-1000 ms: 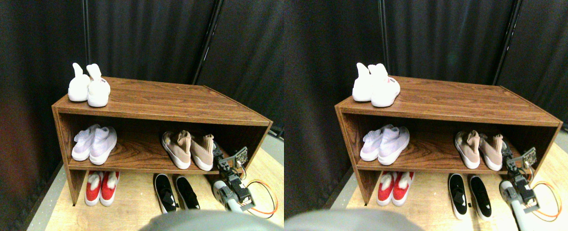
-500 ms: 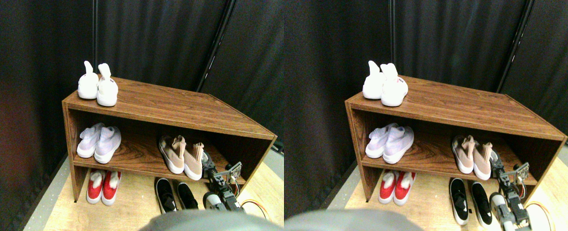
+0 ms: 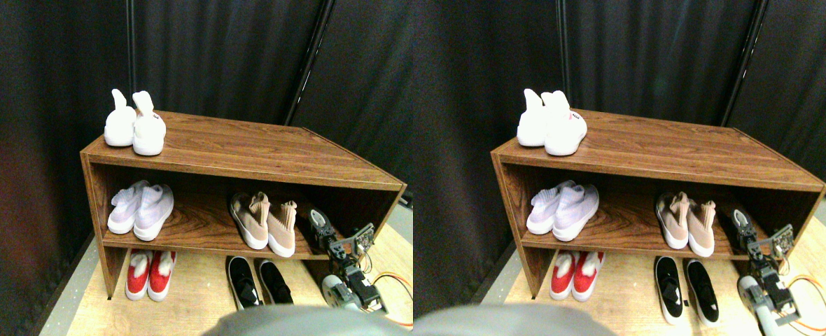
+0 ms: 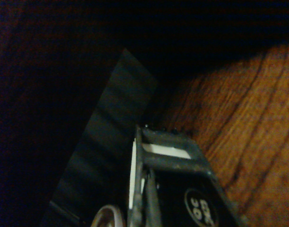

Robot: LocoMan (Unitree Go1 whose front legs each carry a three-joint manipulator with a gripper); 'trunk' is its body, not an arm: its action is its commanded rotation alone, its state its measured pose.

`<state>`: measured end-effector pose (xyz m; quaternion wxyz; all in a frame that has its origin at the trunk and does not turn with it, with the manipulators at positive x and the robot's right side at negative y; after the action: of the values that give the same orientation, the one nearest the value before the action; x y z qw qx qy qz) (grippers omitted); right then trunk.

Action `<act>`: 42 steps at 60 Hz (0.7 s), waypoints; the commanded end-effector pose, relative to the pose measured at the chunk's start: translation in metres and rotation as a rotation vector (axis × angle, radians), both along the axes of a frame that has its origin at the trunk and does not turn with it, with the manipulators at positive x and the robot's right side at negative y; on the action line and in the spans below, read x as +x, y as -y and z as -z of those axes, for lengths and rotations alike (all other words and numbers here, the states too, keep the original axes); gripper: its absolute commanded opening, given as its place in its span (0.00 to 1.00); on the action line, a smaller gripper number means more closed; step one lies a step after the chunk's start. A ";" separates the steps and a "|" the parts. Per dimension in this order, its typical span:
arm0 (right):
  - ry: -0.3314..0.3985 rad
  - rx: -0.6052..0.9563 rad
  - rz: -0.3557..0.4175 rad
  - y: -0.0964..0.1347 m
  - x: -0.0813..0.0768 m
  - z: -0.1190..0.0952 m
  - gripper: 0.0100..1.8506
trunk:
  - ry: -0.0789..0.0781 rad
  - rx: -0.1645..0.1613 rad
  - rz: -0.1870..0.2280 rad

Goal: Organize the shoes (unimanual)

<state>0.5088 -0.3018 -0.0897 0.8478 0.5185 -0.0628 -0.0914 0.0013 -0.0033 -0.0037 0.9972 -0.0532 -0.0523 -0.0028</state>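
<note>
I hold right gripper (image 3: 317, 218) on middle shelf (image 3: 203, 227), just beside dusty-pink pair (image 3: 264, 220), not touching. Jaw state: cannot tell. Pink pair sits paired, toes outward, right of lavender pair (image 3: 140, 208). Black pair (image 3: 257, 280) on floor below.

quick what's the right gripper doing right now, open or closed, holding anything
Right gripper: inside the middle shelf, just right of the pink shoes, apart from them. Holding nothing visible. Open or closed cannot be told.
</note>
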 end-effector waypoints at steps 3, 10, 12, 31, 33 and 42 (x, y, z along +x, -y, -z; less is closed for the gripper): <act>0.045 0.012 -0.104 -0.013 -0.015 -0.016 0.03 | 0.011 -0.004 0.006; 0.097 -0.044 -0.179 -0.022 -0.038 -0.027 0.03 | 0.008 -0.001 0.012; 0.116 -0.037 -0.195 -0.023 -0.047 -0.031 0.03 | 0.006 0.000 0.014; 0.183 -0.077 -0.354 -0.015 -0.101 -0.041 0.03 | -0.009 0.005 0.020; 0.182 -0.079 -0.356 -0.014 -0.105 -0.040 0.03 | -0.012 0.007 0.020; 0.161 -0.027 -0.384 -0.014 -0.124 -0.023 0.03 | -0.034 0.014 0.018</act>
<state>0.3894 -0.2882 -0.0631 0.8546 0.5075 -0.0324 0.1047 -0.0024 -0.0058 -0.0057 0.9981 -0.0372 -0.0467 -0.0142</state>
